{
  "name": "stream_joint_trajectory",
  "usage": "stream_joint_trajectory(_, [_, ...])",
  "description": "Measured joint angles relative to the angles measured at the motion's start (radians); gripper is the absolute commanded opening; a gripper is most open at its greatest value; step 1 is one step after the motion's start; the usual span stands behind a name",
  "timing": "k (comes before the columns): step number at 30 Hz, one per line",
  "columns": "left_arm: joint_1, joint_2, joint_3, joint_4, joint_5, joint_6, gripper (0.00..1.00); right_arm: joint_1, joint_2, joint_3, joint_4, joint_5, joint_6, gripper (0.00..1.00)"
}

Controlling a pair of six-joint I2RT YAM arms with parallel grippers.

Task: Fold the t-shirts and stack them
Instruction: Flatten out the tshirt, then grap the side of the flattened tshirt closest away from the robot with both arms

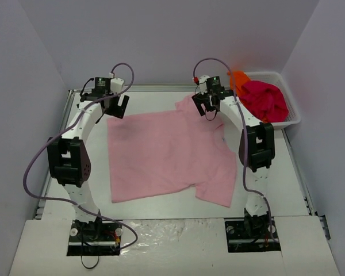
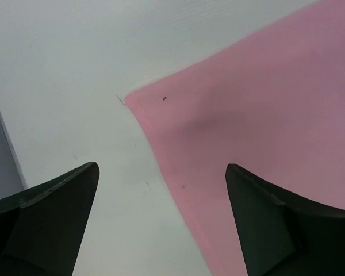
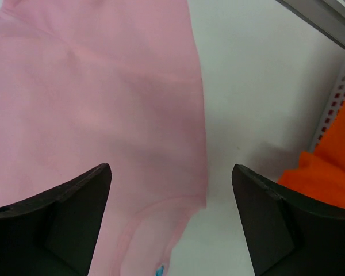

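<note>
A light pink t-shirt (image 1: 167, 155) lies spread flat on the white table. My left gripper (image 1: 119, 106) is open and empty above its far left corner; in the left wrist view that corner (image 2: 138, 100) shows between my fingers, with the cloth (image 2: 264, 115) running right. My right gripper (image 1: 210, 106) is open and empty above the shirt's far right edge; the right wrist view shows the pink cloth (image 3: 103, 86) and a collar seam (image 3: 155, 213). A magenta-red t-shirt (image 1: 264, 99) and an orange t-shirt (image 1: 239, 79) lie bunched in the basket; the orange one also shows in the right wrist view (image 3: 328, 167).
The white mesh basket (image 1: 293, 118) stands at the far right corner of the table; its wall shows in the right wrist view (image 3: 333, 100). A metal rail (image 1: 57, 132) borders the table's left side. Grey walls close in the back and sides.
</note>
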Motion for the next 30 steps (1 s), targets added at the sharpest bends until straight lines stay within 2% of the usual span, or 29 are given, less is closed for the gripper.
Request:
stream_joint_trajectory(2, [-0.008, -0.09, -0.072, 0.011, 0.006, 0.0, 0.9, -0.003, -0.092, -0.09, 0.013, -0.005, -0.003, 0.79])
stream_joint_trajectory(4, [-0.011, -0.171, -0.149, 0.023, 0.014, -0.001, 0.8, -0.005, -0.165, -0.156, 0.029, -0.018, -0.004, 0.78])
stream_joint_trajectory(6, [-0.01, -0.228, -0.214, 0.024, 0.022, -0.008, 0.58, -0.006, -0.222, -0.21, 0.047, -0.033, -0.008, 0.71])
stream_joint_trajectory(7, [-0.01, -0.246, -0.244, 0.027, 0.026, -0.007, 0.51, -0.009, -0.238, -0.228, 0.051, -0.039, -0.01, 0.63])
stream_joint_trajectory(8, [-0.009, -0.257, -0.271, 0.027, 0.031, -0.01, 0.44, -0.01, -0.25, -0.244, 0.055, -0.048, -0.013, 0.47])
stream_joint_trajectory(9, [-0.008, -0.261, -0.293, 0.026, 0.035, -0.015, 0.27, -0.011, -0.254, -0.252, 0.056, -0.057, -0.016, 0.34])
stream_joint_trajectory(11, [-0.008, -0.26, -0.325, 0.027, 0.046, -0.026, 0.14, -0.012, -0.253, -0.259, 0.057, -0.075, -0.018, 0.07])
stream_joint_trajectory(12, [-0.008, -0.259, -0.34, 0.026, 0.056, -0.028, 0.04, -0.016, -0.251, -0.26, 0.056, -0.084, -0.018, 0.0])
stream_joint_trajectory(18, [-0.008, -0.212, -0.312, 0.025, 0.094, -0.052, 0.02, -0.018, -0.187, -0.204, 0.055, -0.118, -0.011, 0.0])
stream_joint_trajectory(25, [-0.008, -0.021, -0.175, 0.06, 0.091, -0.08, 0.02, -0.018, 0.004, -0.045, 0.027, -0.152, -0.011, 0.0])
stream_joint_trajectory(30, [-0.008, 0.107, -0.116, 0.055, 0.089, -0.097, 0.02, -0.018, 0.098, 0.006, 0.008, -0.167, -0.011, 0.0])
